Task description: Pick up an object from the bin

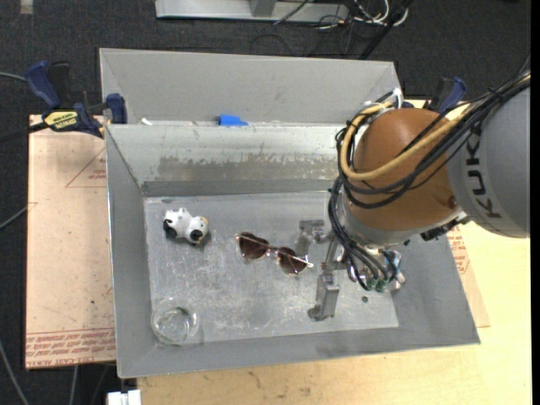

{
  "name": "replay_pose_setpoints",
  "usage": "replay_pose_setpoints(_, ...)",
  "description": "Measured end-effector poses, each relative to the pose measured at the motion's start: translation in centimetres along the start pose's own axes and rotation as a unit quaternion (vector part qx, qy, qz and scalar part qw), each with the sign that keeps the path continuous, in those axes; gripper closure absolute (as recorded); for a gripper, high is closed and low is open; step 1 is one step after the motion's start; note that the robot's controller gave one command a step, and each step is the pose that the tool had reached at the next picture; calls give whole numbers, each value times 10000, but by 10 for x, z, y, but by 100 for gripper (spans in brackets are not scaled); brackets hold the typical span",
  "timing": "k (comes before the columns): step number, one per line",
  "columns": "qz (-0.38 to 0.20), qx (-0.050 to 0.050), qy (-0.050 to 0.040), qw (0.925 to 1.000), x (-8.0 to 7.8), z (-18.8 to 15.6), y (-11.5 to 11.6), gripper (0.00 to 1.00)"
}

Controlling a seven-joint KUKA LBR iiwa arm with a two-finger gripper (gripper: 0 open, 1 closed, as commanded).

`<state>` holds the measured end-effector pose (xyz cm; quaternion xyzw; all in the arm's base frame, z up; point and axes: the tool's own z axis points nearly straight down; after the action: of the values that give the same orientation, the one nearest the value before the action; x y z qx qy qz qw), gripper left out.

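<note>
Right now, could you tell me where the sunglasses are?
In the camera view, the sunglasses lie mid-floor in the bin, just left of the gripper; a small white-and-black toy sits farther left.

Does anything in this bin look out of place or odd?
One thing: a small blue object sits up behind the bin's back wall, apart from the sunglasses, white toy and clear dish on the floor. Nothing looks spilled or broken.

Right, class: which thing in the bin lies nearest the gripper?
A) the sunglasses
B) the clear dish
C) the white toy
A: the sunglasses lie mid-bin, just beside the gripper, while the white toy and the clear dish sit far off at the left.
</note>
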<state>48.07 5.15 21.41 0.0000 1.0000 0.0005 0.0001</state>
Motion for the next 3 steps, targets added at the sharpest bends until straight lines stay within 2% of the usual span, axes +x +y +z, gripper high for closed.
replay_pose_setpoints(1, 413, -5, -37, 9991, -52, 74, -13, 0)
replay_pose_setpoints(2, 292, 3, 18, 9996, -68, 94, -23, 0)
replay_pose_setpoints(3, 1154, -1, -13, 9933, -84, 88, -8, 0)
